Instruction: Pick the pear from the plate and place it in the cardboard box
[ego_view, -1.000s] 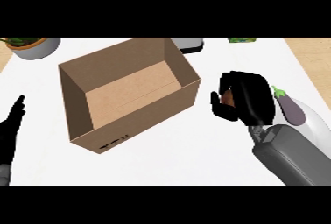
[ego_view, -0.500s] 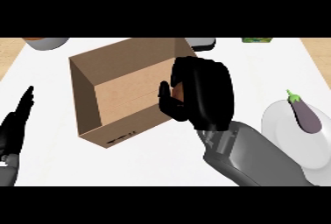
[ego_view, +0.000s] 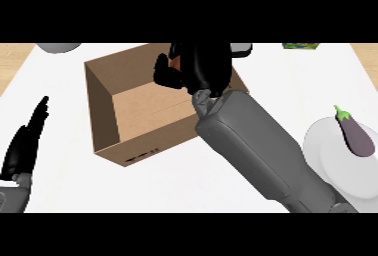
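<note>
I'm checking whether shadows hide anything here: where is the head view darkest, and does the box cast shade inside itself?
Head view: light is even and flat, no glare. The box has a darker left inner wall and a lighter floor. The black right hand over the box's far side reads as a near-featureless mass, hiding most of what it holds. The eggplant on the plate shows clearly.

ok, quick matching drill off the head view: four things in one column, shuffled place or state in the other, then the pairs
Things:
1. cardboard box
2. eggplant
3. right hand
4. left hand

Places or states:
A. lying on the white plate at the right
B. open-topped, at the middle of the counter
C. resting open near the left edge, fingers up
D. over the box's far side, fingers curled

Pairs: 1-B, 2-A, 3-D, 4-C
</note>
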